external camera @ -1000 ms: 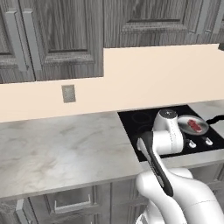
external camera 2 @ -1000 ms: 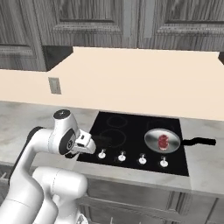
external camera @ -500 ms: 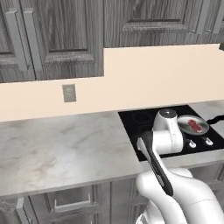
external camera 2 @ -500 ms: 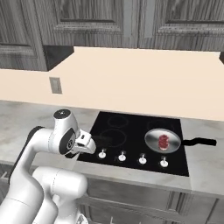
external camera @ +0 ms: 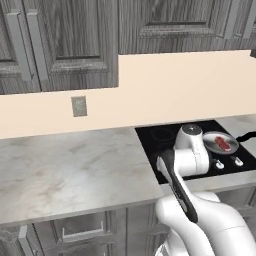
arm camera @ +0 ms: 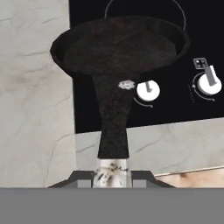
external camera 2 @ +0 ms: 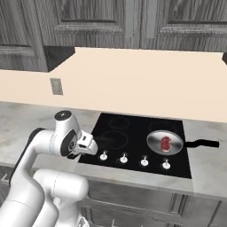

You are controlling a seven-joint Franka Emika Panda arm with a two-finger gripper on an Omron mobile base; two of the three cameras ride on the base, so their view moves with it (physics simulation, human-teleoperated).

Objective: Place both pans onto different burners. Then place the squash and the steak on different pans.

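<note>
My gripper [arm camera: 112, 175] is shut on the end of the long handle of the matte black pan [arm camera: 120, 46]. The pan hangs tilted over the front left corner of the black cooktop [arm camera: 175, 109], with its left side out over the counter. A grey burner ring [arm camera: 177, 8] lies just beyond it. In the right base view my gripper [external camera 2: 90, 147] is at the cooktop's left front edge. The silver pan [external camera 2: 155, 139] sits on the right front burner, its handle pointing right, with the dark-red steak [external camera 2: 166, 142] in it. Both the silver pan [external camera: 212, 141] and the steak [external camera: 224, 144] also appear in the left base view. The squash is out of view.
White knobs [arm camera: 148, 90] run along the cooktop's front strip, to the right of the black pan's handle. Marble counter [external camera: 70, 165] stretches to the left of the cooktop. Two burner rings [external camera 2: 116, 131] lie bare on the cooktop's left half. Grey cabinets hang above.
</note>
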